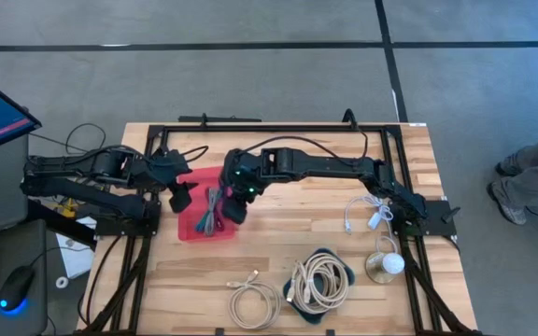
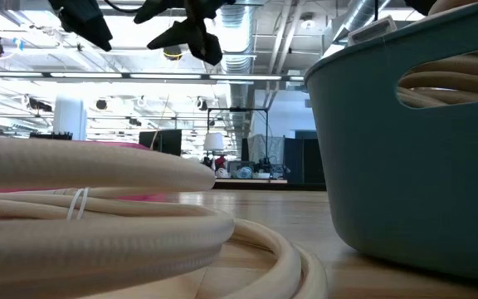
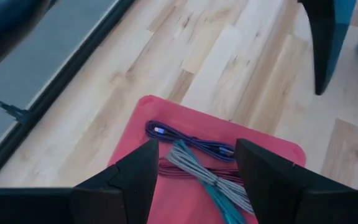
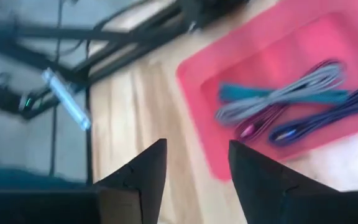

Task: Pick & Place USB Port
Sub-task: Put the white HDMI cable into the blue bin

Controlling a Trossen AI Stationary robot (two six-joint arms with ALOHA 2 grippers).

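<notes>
Wooden desk [image 1: 297, 233], dark frame round its edges. Both arms reach in over the desk's left-centre part.

Red tray [image 1: 194, 224] sits left of centre. In it lie separately bundled USB cables [image 1: 214, 213]: grey, teal, purple-blue and dark red, the grey one lying across the teal and dark red ones. From above, the cables' long axis runs from the far edge of the desk toward the near edge, slightly slanted; plug ends show at one end in the wrist views, too small to read further.

Right tool [image 1: 237, 207] hangs over the tray's right edge, fingers apart, nothing between them. Left tool [image 1: 182, 198] hangs over the tray's left edge, fingers also spread and empty.

Near edge of desk: teal basket [image 1: 323, 282] holding a coil of cream cable, and a smaller loose cream coil [image 1: 253, 301] just to its left. To the right, a white cable [image 1: 362, 217] and a small lamp [image 1: 387, 266] with a round white head.

A person's leg and shoes [image 1: 521, 182] stand on the floor, off the desk's right side.
</notes>
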